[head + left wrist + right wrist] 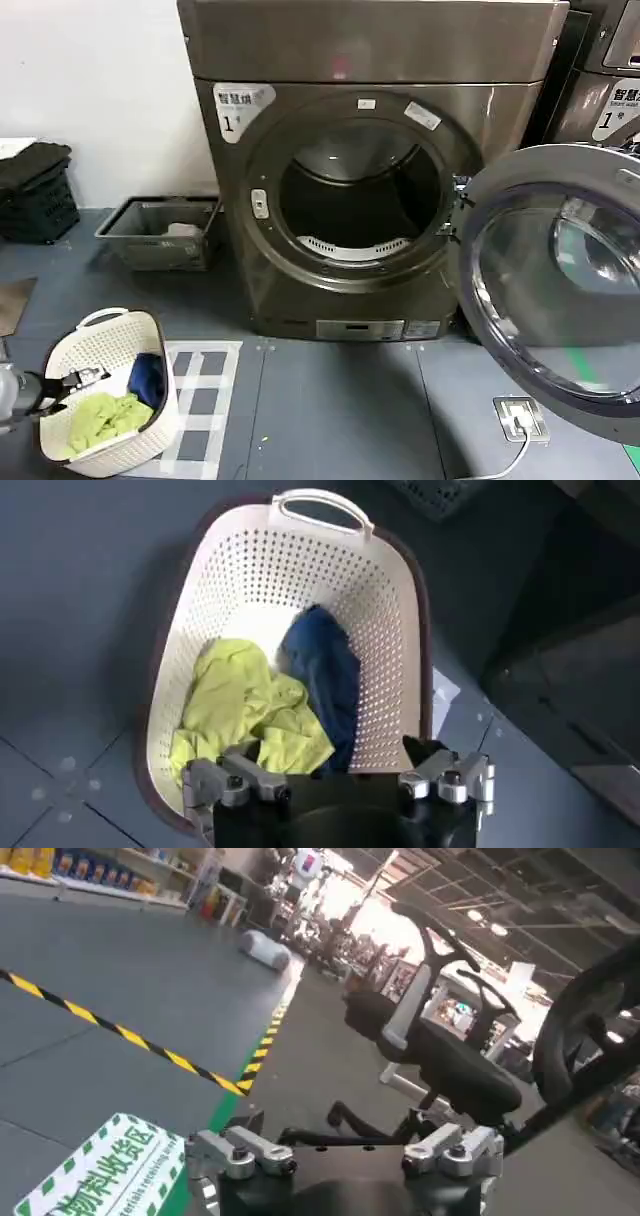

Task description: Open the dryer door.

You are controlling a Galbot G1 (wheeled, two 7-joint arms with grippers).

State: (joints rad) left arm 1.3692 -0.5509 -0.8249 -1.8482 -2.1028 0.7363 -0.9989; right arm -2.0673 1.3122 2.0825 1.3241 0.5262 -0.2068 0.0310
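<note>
The dryer door [560, 280] is hanging swung wide, right of the dryer [370, 170]; left gripper [340, 780] is hovering over the laundry basket [290, 590], jaws spread, empty; right gripper [340, 1153] also open and empty, but facing out into the room, so retreating clear should suffice

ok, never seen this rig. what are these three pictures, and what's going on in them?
It is a two-armed robot with three cameras. The head view looks down at the dryer; the dryer door already hangs swung wide open to the right, so the drum is exposed. On the floor sit a white laundry basket holding yellow-green and blue clothes, and a grey bin by the wall. The left wrist view looks past the left gripper, open and holding nothing, hanging over that basket. The right wrist view looks past the right gripper, also open and empty, out into the room toward an office chair.
</note>
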